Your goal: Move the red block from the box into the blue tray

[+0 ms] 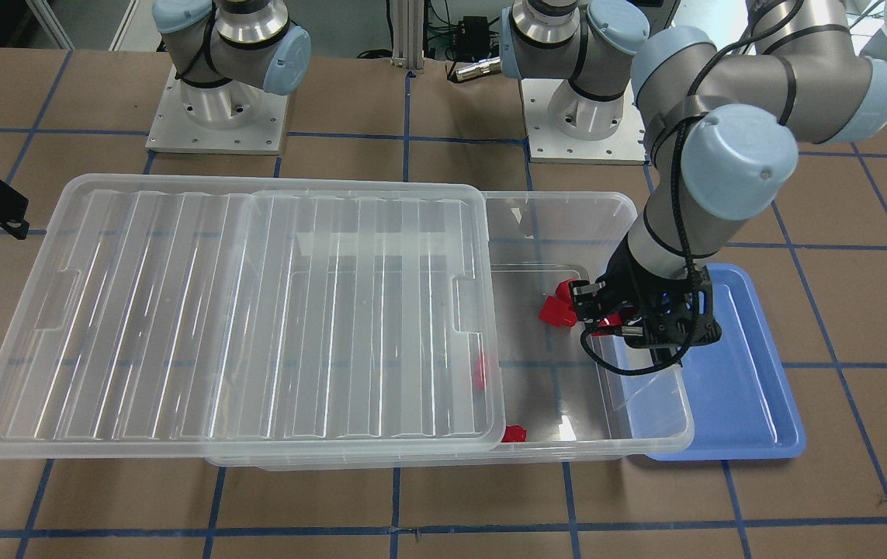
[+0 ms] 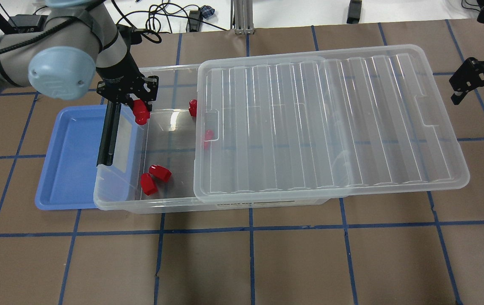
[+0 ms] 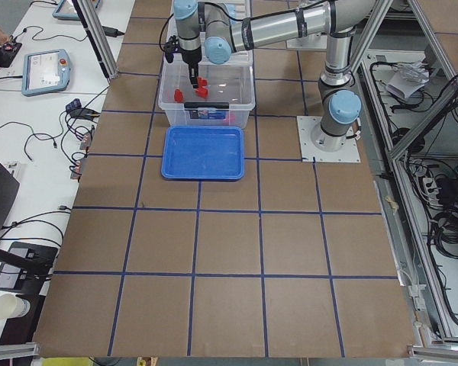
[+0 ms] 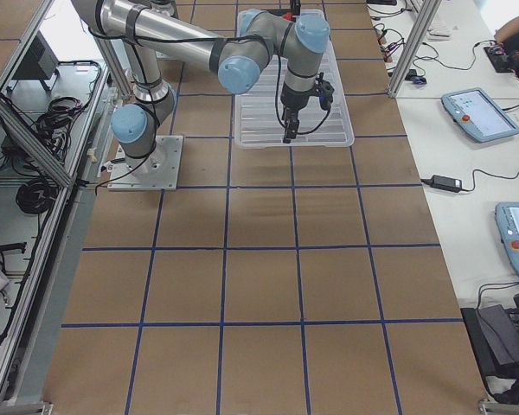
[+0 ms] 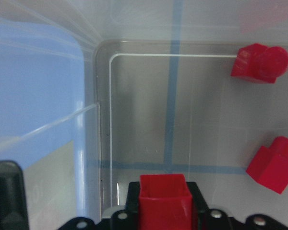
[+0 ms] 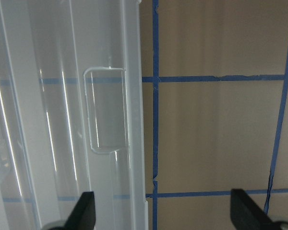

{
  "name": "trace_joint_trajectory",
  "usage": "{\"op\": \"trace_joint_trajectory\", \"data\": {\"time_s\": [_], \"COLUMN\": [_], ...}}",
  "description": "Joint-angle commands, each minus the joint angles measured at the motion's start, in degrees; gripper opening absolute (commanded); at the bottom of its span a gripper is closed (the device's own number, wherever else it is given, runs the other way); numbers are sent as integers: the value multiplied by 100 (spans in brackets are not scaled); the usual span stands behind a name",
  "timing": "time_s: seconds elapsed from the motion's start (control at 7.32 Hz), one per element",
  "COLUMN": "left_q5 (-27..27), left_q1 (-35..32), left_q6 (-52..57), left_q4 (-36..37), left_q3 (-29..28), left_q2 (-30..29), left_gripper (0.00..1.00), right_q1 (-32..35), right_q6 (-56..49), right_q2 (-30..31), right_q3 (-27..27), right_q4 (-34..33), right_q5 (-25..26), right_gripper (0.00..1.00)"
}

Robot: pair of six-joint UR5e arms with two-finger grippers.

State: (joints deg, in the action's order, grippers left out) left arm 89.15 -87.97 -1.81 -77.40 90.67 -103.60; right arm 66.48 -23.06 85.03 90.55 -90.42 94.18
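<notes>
My left gripper (image 2: 140, 106) is shut on a red block (image 2: 141, 113) and holds it above the open end of the clear box (image 2: 161, 206), close to the wall beside the blue tray (image 2: 68, 156). In the left wrist view the red block (image 5: 164, 201) sits between the fingers, with the tray (image 5: 33, 81) to the left past the box wall. Two loose red blocks (image 2: 154, 178) lie on the box floor, and two more (image 2: 192, 107) lie at the lid's edge. My right gripper (image 2: 481, 95) is open and empty, beyond the lid's far end.
The ribbed clear lid (image 2: 326, 123) lies slid across most of the box and overhangs it on the right. A black latch bar (image 2: 108, 135) runs along the box's short end over the tray's edge. The tray holds nothing.
</notes>
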Motion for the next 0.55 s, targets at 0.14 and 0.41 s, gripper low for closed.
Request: {"op": "trace_joint_trajectory", "data": {"time_s": [0.14, 0.41], "left_q5": [-91, -91], "left_q1": [1391, 1983], "left_q6": [1693, 3022], "left_q4": [-434, -312], "left_q3": [-147, -85], "left_q2": [34, -125], "left_gripper": [4, 1], "right_q1": [-12, -29], "right_q6": [-58, -128], "right_q2": [-82, -257], "right_q3": [7, 7], "right_q4": [-72, -430], "right_q5": [21, 39], "right_gripper": [100, 100]}}
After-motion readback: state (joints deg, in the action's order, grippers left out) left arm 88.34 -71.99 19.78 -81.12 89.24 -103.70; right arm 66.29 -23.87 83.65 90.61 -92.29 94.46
